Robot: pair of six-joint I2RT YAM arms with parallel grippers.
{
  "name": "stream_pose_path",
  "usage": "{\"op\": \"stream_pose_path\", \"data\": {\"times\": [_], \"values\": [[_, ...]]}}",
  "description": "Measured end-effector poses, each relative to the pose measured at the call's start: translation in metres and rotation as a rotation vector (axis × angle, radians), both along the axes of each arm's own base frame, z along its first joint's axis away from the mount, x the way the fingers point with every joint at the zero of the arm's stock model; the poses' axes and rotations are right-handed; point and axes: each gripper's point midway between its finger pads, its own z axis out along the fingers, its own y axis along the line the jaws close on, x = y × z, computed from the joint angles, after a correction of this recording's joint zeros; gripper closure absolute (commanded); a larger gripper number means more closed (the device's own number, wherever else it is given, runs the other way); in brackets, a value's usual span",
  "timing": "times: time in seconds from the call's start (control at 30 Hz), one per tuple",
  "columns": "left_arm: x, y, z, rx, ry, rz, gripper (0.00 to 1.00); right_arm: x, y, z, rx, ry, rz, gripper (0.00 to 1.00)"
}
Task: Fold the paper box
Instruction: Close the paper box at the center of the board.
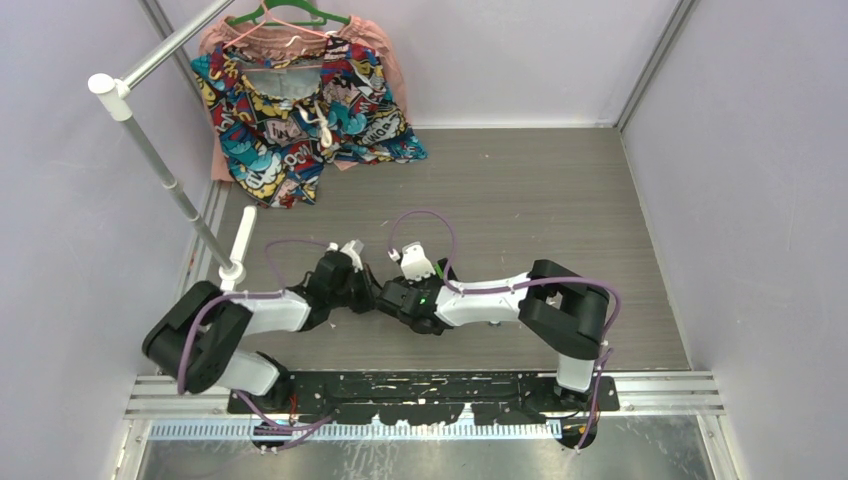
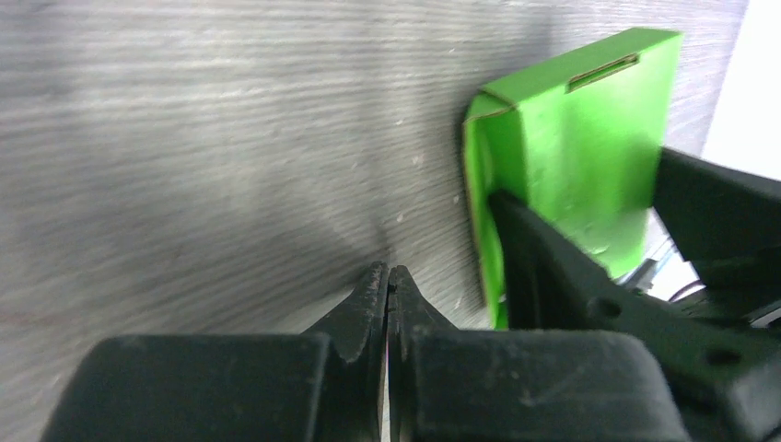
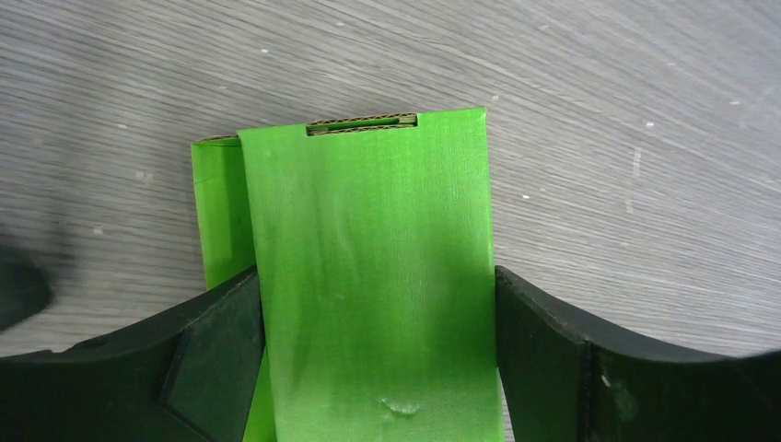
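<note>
Lime-green box (image 3: pixel 368 230), slot at its 12 o'clock edge, clamped in the right claw (image 3: pixel 378 308); left claw (image 2: pixel 389 281) pinched shut, empty, box at its 2 o'clock.

Folded, slotted lime-green paper box (image 3: pixel 368 276)

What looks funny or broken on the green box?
The green box, squeezed between the right gripper's fingers, has a small dent on top near the camera. One side wall sticks out crooked instead of sitting flush, and the slot at the far end is empty.
</note>
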Motion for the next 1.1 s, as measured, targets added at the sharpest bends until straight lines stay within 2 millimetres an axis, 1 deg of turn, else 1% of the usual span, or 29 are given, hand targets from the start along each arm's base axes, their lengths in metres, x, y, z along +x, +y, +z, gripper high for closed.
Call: {"op": "stream_pose_path", "data": {"times": [0.2,0.23,0.3,0.5,0.63,0.73,0.9,1.1], "values": [[0.012,-0.032,-0.002,-0.132,0.016,-0.033,1.0,-0.001,0.02,-0.004,0.111,0.047,0.018,0.38],[0.015,-0.039,-0.001,-0.161,0.013,-0.044,1.0,-0.001,0.02,-0.004,0.116,0.05,0.018,0.38],[0.014,-0.044,-0.001,-0.177,0.017,-0.049,1.0,-0.001,0.019,-0.005,0.128,0.061,0.015,0.38],[0.016,-0.047,0.0,-0.198,0.019,-0.042,1.0,0.0,0.016,-0.006,0.15,0.077,0.004,0.27],[0.016,-0.047,0.0,-0.195,0.017,-0.039,1.0,0.0,0.016,-0.007,0.195,0.097,-0.003,0.18],[0.016,-0.047,0.0,-0.194,0.016,-0.04,1.0,0.0,0.015,-0.009,0.237,0.115,-0.009,0.15],[0.016,-0.047,-0.001,-0.194,0.016,-0.039,1.0,-0.001,0.015,-0.011,0.292,0.14,-0.018,0.13],[0.016,-0.047,-0.001,-0.194,0.016,-0.04,1.0,-0.001,0.017,-0.013,0.338,0.162,-0.029,0.06]]}}
